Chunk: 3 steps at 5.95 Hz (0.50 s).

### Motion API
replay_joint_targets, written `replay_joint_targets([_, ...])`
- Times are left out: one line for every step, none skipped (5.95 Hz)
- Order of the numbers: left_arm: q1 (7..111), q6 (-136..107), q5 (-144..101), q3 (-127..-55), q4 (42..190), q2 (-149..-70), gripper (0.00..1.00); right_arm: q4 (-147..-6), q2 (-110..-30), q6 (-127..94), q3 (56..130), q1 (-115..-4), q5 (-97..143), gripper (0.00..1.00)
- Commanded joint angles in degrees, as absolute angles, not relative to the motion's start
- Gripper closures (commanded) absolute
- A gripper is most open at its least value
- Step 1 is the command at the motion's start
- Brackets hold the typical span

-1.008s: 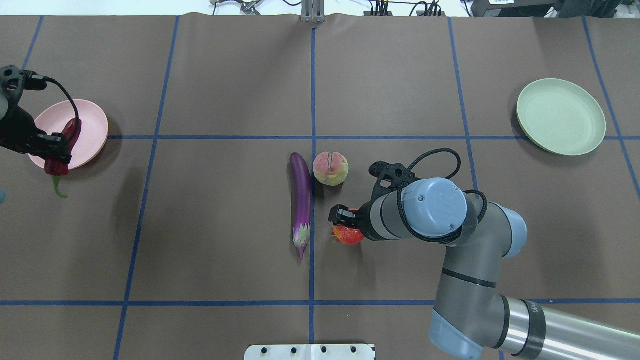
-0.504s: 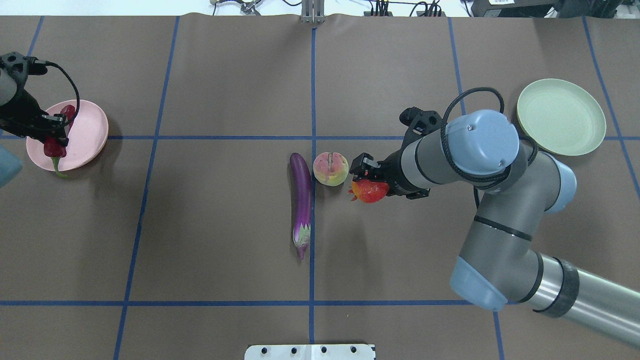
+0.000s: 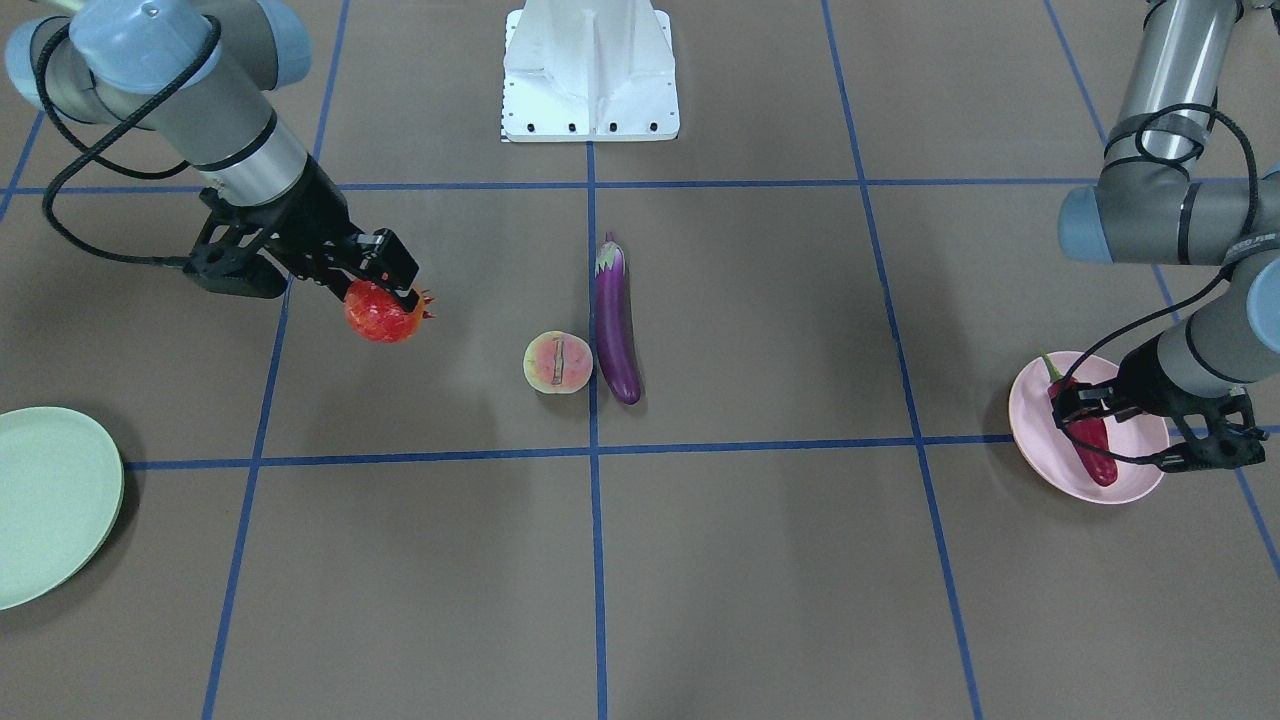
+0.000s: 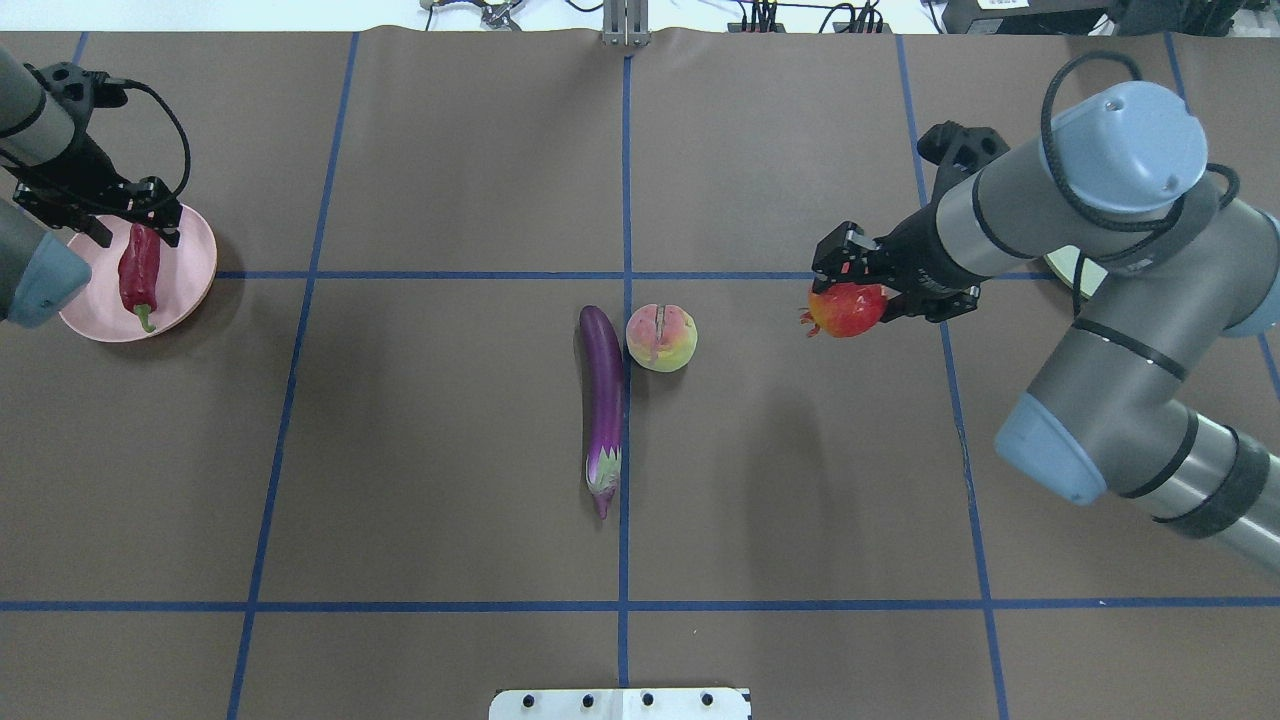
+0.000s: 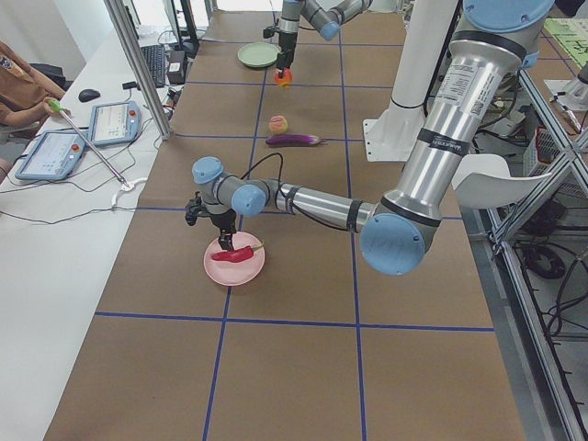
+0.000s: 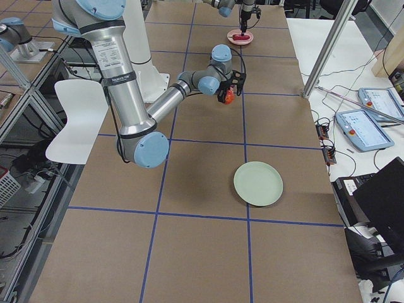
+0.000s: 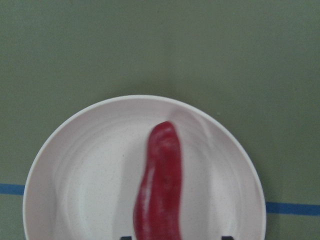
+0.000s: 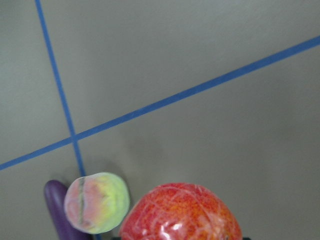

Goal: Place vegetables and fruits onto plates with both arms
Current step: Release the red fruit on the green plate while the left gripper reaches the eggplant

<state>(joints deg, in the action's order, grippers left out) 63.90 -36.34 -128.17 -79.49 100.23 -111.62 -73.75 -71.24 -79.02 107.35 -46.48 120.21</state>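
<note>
The red chili pepper [image 4: 138,275] lies on the pale pink plate [image 4: 190,260] at the far left. My left gripper [image 4: 135,225] hovers over the chili's far end, open; in the left wrist view its fingertips [image 7: 227,238] stand apart on either side of the chili [image 7: 160,185]. My right gripper [image 4: 850,285] is shut on the round red-orange fruit [image 4: 845,308] and holds it above the table. The mint green plate [image 3: 50,500] is mostly hidden behind the right arm in the overhead view. The purple eggplant [image 4: 604,400] and the halved fruit [image 4: 661,338] lie side by side at the table's middle.
The white robot base [image 3: 590,70] stands at the table's near edge in the middle. Blue tape lines cross the brown table cover. Operator tablets [image 6: 369,129] lie on the white bench beyond the far edge.
My right gripper has carried the red-orange fruit up from beside the eggplant and rightwards toward the green plate. My left gripper moved over the pink plate and let go of the chili.
</note>
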Motion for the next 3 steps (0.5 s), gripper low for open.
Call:
replay_joint_targets([61.64, -47.12, -129.28, -87.30, 99.93, -113.11, 0.00, -73.57, -73.99, -65.81, 101.81, -54.36, 122.68, 1.00])
replay_joint_targets([56.48, -53.81, -129.11, -92.41, 99.93, -113.29, 0.00, -73.56, -74.00, -56.26, 96.12, -60.84, 127.22, 1.00])
replay_joint_targets([52.51, -56.75, -128.50, -94.03, 99.93, -116.60, 0.00, -73.56, -73.83, -45.29, 89.28, -66.91, 131.35, 1.00])
